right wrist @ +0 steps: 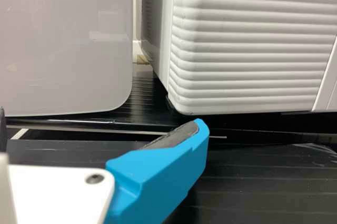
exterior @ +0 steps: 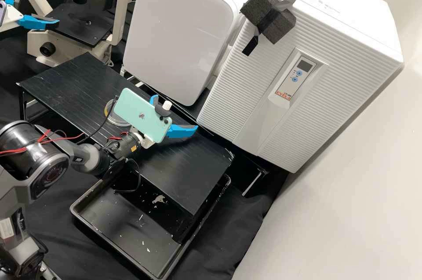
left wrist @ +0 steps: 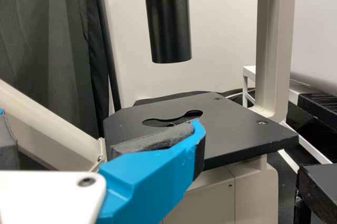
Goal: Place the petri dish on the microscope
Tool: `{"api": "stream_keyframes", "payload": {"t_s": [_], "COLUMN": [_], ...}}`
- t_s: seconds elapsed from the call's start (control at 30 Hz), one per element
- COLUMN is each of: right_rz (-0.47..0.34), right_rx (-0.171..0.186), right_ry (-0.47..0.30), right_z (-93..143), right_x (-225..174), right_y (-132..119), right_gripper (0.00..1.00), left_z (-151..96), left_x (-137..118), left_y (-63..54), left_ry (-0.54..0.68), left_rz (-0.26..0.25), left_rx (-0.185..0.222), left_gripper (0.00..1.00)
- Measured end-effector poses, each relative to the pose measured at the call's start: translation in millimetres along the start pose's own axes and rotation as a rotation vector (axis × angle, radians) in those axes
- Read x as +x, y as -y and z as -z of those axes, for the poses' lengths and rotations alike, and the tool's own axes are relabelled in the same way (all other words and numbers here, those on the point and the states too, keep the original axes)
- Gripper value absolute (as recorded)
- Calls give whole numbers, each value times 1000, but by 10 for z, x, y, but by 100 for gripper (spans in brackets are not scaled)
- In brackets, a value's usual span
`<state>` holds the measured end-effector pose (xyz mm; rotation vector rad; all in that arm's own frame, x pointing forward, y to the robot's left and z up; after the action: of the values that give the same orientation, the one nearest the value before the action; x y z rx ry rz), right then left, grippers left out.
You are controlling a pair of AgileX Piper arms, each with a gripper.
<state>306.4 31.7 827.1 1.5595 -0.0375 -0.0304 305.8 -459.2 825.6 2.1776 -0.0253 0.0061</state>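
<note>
Petri dish [exterior: 118, 119] — seemingly flat — on black stand [exterior: 79, 84].

A cabinet's [exterior: 343, 64] panel [exterior: 275, 108] is bearing a label [exterior: 283, 94] reading "EYELA", and its blue buttons [exterior: 299, 73] are showing arrow signs. A phone [exterior: 132, 106] is displaying an apple sign [exterior: 141, 116]. Other print is proving too small to read.

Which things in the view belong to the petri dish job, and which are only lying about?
For the job:
petri dish, on the black platform
microscope
left gripper, near the microscope
right gripper, over the platform

Apparently just lying about:
black tray
dark foam block, on the ribbed white unit
smooth-fronted white unit
</note>
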Motion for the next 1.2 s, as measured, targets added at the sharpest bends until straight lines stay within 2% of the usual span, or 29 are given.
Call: {"api": "stream_keyframes", "payload": {"t_s": [0.37,0.6,0.77,0.93,1.1,1.2], "right_rz": [0,0,0,0,0,0], "right_rx": [0,0,0,0,0,0], "right_ry": [0,0,0,0,0,0], "right_z": [0,0,0,0,0,0], "right_x": [0,0,0,0,0,0], "right_y": [0,0,0,0,0,0], "right_gripper": [100,100,100,100,100,100], "left_z": [-7,-217,-470,-737,-1107,-1289], "left_x": [0,-9,-55,-179,-323,-389], "left_y": [1,39,72,4,8,15], "left_ry": [3,82,191,300,507,624], "left_rz": [1,14,28,7,7,10], "left_rx": [0,6,30,38,100,123], "left_gripper": [100,100,100,100,100,100]}}
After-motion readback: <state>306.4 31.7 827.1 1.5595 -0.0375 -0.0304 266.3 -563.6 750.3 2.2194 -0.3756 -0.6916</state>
